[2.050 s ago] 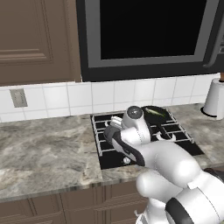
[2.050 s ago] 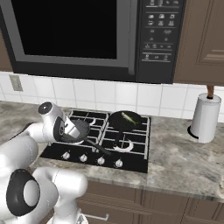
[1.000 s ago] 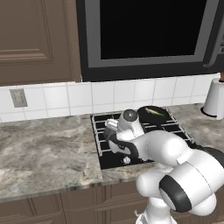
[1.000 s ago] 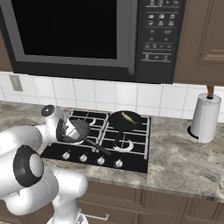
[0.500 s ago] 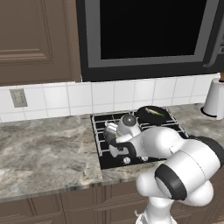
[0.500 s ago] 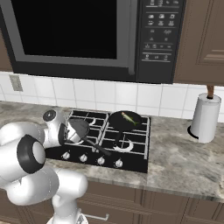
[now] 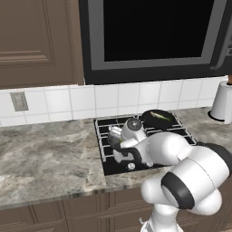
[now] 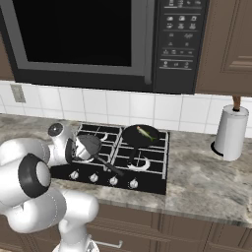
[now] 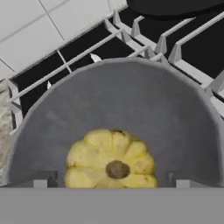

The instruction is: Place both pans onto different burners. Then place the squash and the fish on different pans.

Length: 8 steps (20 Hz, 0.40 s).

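Observation:
A grey pan (image 9: 131,100) sits on the front left burner of the hob (image 8: 152,179), its black handle (image 8: 107,166) pointing to the front right. A ribbed yellow squash (image 9: 111,157) lies in it. My gripper (image 9: 111,183) hangs low over this pan, open, with a fingertip on either side of the squash and a gap to each. From the right base view, the gripper (image 8: 74,150) is at the pan's left rim. A second, black pan (image 8: 141,134) rests on the back right burner and holds a small elongated yellow-green fish (image 8: 144,132).
A microwave (image 8: 98,39) hangs close above the hob. A paper towel roll (image 8: 230,133) stands on the counter to the right. Marble counter (image 7: 45,158) stretches to the left. Knobs (image 8: 93,178) line the hob's front edge.
My hand has sunk lower and drifted a little left over the front left pan. Both pans and the fish have stayed in place.

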Tool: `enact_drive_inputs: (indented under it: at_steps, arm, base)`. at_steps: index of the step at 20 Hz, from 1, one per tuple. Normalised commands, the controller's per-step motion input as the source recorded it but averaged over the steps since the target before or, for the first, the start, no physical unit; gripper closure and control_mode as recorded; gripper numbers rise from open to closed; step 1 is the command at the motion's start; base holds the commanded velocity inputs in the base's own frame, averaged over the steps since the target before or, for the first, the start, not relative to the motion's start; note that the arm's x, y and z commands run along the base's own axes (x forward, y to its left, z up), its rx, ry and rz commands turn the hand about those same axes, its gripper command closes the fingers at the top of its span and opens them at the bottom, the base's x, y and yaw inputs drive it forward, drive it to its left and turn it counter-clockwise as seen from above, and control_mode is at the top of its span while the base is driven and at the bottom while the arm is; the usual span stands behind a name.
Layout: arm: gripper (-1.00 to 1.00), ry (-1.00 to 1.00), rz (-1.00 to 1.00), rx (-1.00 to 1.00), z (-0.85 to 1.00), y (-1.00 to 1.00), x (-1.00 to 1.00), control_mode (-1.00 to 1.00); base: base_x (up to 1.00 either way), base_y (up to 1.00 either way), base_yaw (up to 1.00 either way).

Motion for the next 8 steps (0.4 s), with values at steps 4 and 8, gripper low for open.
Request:
enact_drive_inputs:
  at_steps: [4, 8]
  arm:
    - [-1.00, 0.00, 0.00, 0.00, 0.53, 0.00, 0.00, -1.00]
    - [-1.00, 0.00, 0.00, 0.00, 0.52, 0.00, 0.00, -1.00]
  base:
    - [0.00, 0.00, 0.00]
    - [0.00, 0.00, 0.00]
